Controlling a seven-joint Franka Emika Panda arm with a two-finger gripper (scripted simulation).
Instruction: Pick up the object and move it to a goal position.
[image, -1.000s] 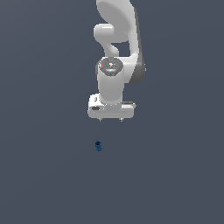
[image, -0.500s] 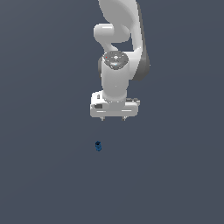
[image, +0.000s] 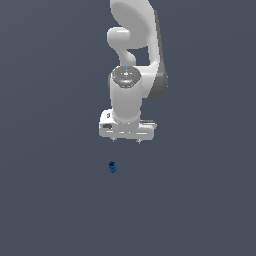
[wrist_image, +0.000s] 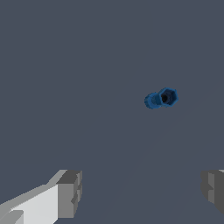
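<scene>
From the wrist camera, nearest to me are my own jaws, standing well apart with nothing between them: one grey fingertip (wrist_image: 70, 192) shows on one side of the picture and the other is just cut by the opposite edge. I keep them spread so that the gap is far wider than the thing I am after, which gives me room for a small error in line.

Beyond them lies the object (wrist_image: 161, 99), a tiny blue blocky piece with a dark hollow or darker face on one end. It rests on the plain grey bench (wrist_image: 65, 65), apart from the jaws and not centred in the gap; it sits nearer the fingertip at the picture's edge.

In the exterior view the gripper (image: 127, 140) hangs pointing down, above the object (image: 112, 167) and a little towards that view's right of it. No edge or corner of the bench shows in either picture, so I cannot place the object against them. No goal marker is visible. I judge the next need is a small sideways correction, then descent.
</scene>
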